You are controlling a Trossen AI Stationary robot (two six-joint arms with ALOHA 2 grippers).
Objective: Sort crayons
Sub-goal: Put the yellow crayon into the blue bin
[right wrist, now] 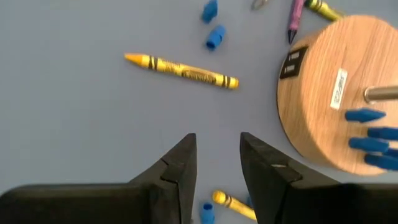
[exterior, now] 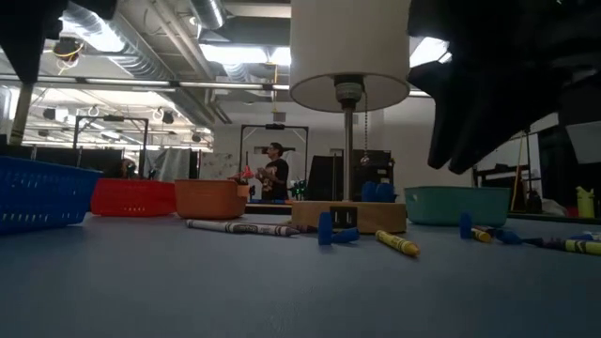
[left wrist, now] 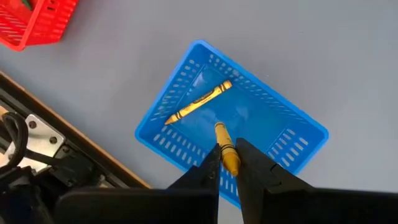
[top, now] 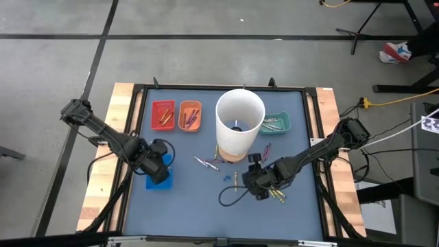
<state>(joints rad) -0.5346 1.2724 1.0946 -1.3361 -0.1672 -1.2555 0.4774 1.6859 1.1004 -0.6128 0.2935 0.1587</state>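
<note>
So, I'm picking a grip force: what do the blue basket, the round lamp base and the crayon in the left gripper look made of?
The blue basket looks like moulded plastic: glossy, with slotted lattice walls. The round lamp base appears to be wood with a matte finish and visible grain. The yellow crayon pinched in the left gripper is probably wax in a printed paper wrapper.

A blue-grey tabletop (top: 185,199) with light wooden side edges carries a small lamp: a tall white cylindrical shade (top: 239,122) on a round wooden base (right wrist: 329,93), its thin metal stem (exterior: 348,150) showing in the low view. Behind it stand a red tray (top: 162,114), an orange tray (top: 190,115) and a teal tray (top: 276,123); a blue tray (left wrist: 230,124) sits nearer the left edge. A person (exterior: 275,172) stands far back in the room.
</note>
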